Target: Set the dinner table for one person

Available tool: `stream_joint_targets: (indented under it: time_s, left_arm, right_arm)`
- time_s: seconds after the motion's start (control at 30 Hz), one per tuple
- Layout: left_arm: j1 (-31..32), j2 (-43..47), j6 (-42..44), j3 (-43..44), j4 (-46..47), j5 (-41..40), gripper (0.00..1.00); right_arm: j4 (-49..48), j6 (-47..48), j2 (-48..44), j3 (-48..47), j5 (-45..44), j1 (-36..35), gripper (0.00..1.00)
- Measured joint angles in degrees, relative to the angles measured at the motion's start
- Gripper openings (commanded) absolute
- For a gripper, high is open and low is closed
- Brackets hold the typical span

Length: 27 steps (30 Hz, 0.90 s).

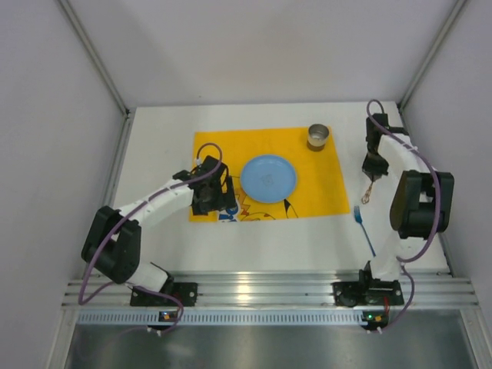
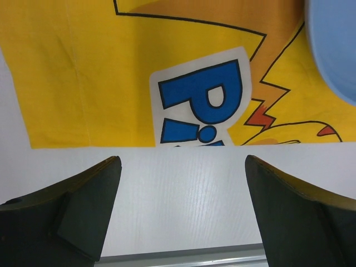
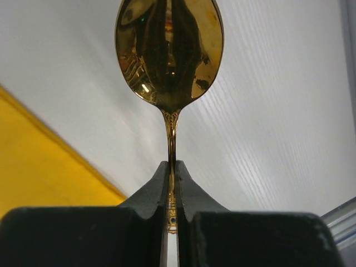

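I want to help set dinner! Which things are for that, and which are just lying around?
For dinner: yellow mat, blue plate, metal cup, blue fork, gold spoon in the right gripper, white table.
Just lying around: nothing loose; only the metal rail.

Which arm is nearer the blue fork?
Right. The right tool, holding a gold spoon, is just beyond the fork; the left tool is far off, across the yellow mat.
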State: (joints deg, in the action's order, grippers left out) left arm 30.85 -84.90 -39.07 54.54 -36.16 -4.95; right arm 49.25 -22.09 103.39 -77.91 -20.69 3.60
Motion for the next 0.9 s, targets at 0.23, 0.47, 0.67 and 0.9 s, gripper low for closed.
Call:
stream_joint_targets:
  time_s: [0.23, 0.47, 0.67, 0.9]
  left_arm:
    - [0.0, 0.5, 0.0, 3.9, -0.7, 0.0, 0.99]
    - [0.0, 5.0, -0.4, 3.9, -3.1, -0.3, 0.99]
    - [0.0, 9.3, -1.8, 3.5, -4.9, -0.5, 0.98]
    - [0.0, 14.0, -3.0, 2.7, -8.2, -1.6, 0.98]
  right_arm:
    - [4.0, -0.5, -9.6, -5.7, -1.8, -9.6, 0.0]
    - [5.3, -3.3, -20.5, -0.6, 5.1, -17.3, 0.0]
    - [0.0, -3.4, -20.1, 9.4, 14.8, -25.8, 0.0]
    - [-3.4, -0.4, -7.8, 6.4, 15.9, -26.3, 0.0]
